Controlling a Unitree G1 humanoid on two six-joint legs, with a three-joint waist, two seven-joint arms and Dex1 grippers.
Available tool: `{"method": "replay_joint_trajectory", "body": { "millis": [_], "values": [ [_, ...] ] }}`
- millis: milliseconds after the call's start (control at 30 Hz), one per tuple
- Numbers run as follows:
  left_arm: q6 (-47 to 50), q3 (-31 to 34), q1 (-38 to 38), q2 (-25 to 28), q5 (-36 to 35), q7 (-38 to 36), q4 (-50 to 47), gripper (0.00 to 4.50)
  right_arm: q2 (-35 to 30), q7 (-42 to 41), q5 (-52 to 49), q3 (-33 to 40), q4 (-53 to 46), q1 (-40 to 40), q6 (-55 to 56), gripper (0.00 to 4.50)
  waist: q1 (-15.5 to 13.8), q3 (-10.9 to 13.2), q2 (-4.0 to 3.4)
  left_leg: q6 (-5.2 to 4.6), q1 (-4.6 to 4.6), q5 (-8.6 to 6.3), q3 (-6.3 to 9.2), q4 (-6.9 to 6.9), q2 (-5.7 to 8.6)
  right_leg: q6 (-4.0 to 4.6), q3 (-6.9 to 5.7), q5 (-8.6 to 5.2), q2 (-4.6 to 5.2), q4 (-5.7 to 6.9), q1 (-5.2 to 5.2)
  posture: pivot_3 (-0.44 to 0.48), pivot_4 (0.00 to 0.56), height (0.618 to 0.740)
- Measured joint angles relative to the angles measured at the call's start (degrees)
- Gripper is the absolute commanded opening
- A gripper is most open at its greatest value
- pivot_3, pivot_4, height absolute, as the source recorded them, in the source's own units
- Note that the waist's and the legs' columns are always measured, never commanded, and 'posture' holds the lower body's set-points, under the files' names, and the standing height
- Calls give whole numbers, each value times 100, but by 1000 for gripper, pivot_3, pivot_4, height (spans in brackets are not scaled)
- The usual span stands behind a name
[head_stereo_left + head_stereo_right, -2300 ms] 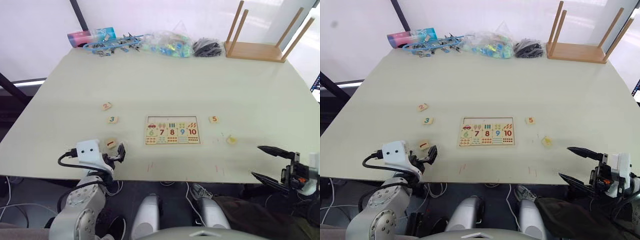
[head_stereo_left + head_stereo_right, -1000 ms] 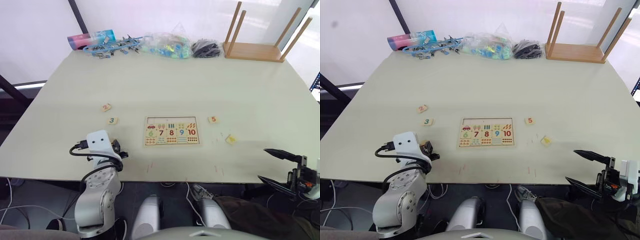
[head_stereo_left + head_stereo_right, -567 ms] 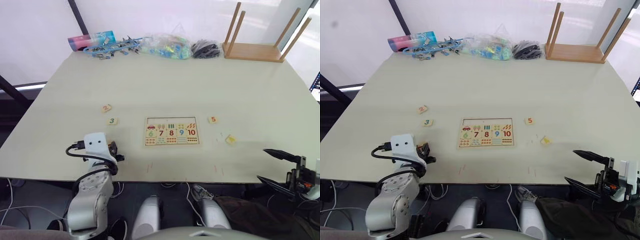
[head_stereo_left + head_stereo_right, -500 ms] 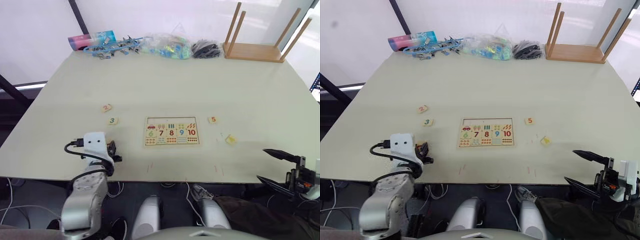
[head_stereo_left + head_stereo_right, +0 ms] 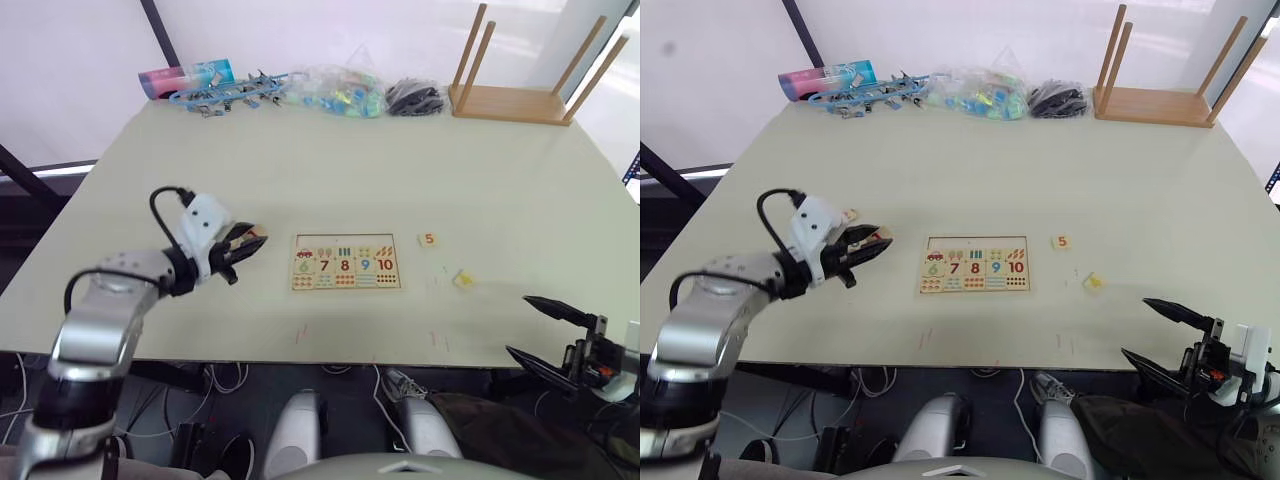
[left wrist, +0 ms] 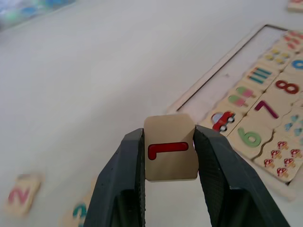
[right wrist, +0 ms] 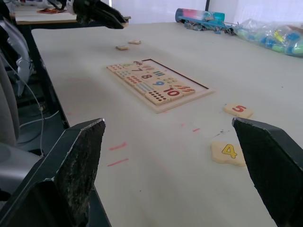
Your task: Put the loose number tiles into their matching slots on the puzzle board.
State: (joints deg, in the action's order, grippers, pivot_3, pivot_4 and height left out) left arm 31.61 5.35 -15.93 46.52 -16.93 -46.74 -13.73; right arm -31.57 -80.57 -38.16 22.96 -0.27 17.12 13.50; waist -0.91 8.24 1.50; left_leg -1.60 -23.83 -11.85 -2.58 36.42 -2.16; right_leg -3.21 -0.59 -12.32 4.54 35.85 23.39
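Left of board, above table: left gripper (image 6: 168,156), raised off the surface, tips aimed toward the board's far-left corner.
Left gripper state: pinching the red 1 tile (image 6: 169,153) between both black fingers (image 6: 124,165), tile face up to the wrist camera.
Puzzle board (image 5: 345,262): flat on the pale table (image 5: 330,160), roughly centre, near the front edge; row of slots (image 5: 345,241) along its far edge, open.
Pink 2 tile (image 6: 21,194): on the table to the left of the board, beside the green 3 tile (image 6: 78,213), both well apart from the board.
Orange 5 tile (image 5: 429,239): on the table just right of the board, not touching it.
Yellow 4 tile (image 5: 462,279): nearer the front edge than the 5, also right of the board.
Right gripper (image 5: 545,332): beyond the table's front-right edge, fingers spread wide, holding nothing.
Far edge of table: wooden rack (image 5: 520,90) with slanted dowels at right, a clear bag of coloured pieces (image 5: 335,90), a dark bundle (image 5: 413,96), a blue item (image 5: 225,90).
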Motion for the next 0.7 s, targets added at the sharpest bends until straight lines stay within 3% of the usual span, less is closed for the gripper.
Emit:
{"method": "replay_joint_trajectory", "body": {
  "millis": [200, 367, 633, 700],
  "values": [
    [-1063, -860, -1462, 195, 200, -1615, 1599, 999, 92, 228, 4, -40, -200, 43, 29, 4500, -13, 6, 6, -1, -3, 1, 1, 1, 0, -2, 3, 0, -12, 1, 0, 0, 150, 740],
    [-1899, -1464, -2862, -80, 476, -2863, 3082, 999, 194, 515, 32, -70, -355, 32, 50, 4500, -13, 6, 8, -2, -4, 1, -2, 3, 3, -2, 23, 0, -25, -1, -2, 0, 150, 740],
    [-3571, -1970, -3991, -706, 1255, -3926, 5718, 999, 346, 720, 151, -219, -376, -16, 99, 4500, 10, 14, 19, -3, -7, 1, 2, 6, -4, -2, 45, 0, -51, 1, -1, 0, 150, 740],
    [-3700, -1970, -4120, -780, 1303, -3994, 5970, 999, 369, 732, 167, -234, -374, -36, 123, 4500, 9, 14, 19, -3, -8, 1, 1, 8, -3, -1, 48, 0, -51, 1, -1, 0, 150, 740]
  ]
}}
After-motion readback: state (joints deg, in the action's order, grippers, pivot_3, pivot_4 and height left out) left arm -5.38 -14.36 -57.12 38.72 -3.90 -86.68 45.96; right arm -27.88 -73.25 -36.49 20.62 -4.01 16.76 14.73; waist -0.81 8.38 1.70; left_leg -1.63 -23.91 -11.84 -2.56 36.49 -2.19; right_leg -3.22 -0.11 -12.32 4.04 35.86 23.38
